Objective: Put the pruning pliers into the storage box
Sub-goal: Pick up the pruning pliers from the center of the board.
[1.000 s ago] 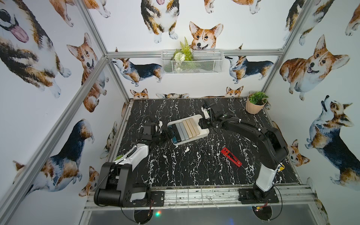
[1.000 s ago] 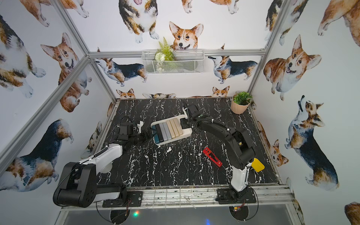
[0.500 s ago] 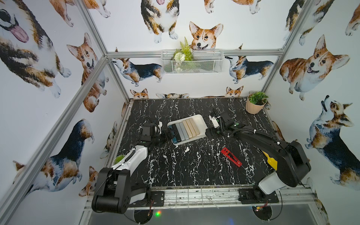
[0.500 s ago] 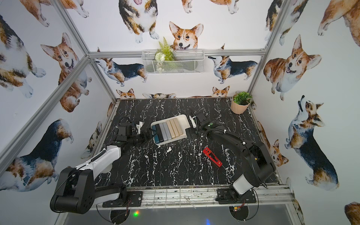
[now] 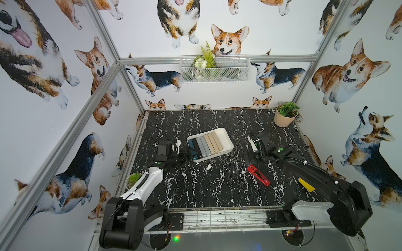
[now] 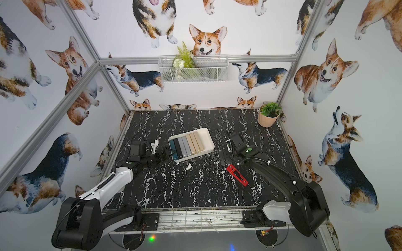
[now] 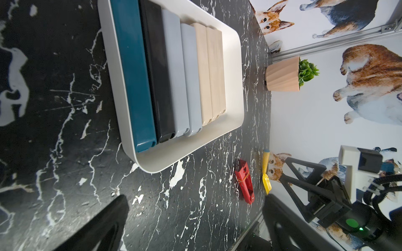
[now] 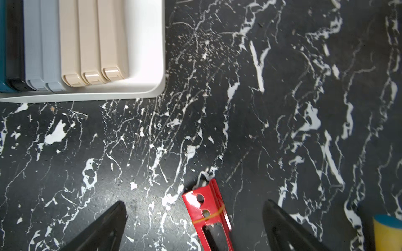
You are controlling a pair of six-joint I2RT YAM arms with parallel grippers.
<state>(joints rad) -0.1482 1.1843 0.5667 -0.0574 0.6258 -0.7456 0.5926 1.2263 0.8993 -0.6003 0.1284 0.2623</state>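
On a black marble table [image 5: 195, 189], near its middle: white storage box [image 5: 225, 139] holding seven pruning pliers [image 5: 205, 146] packed side by side, teal, black, two grey, three beige. Outside the box, flat on the table toward the right arm's side: the eighth, red pliers [image 5: 258, 175]. Right gripper [image 8: 194, 204] spread wide over the red end, gripping nothing. Left gripper [image 7: 194, 196] likewise wide and empty, just beside the box at its teal side.
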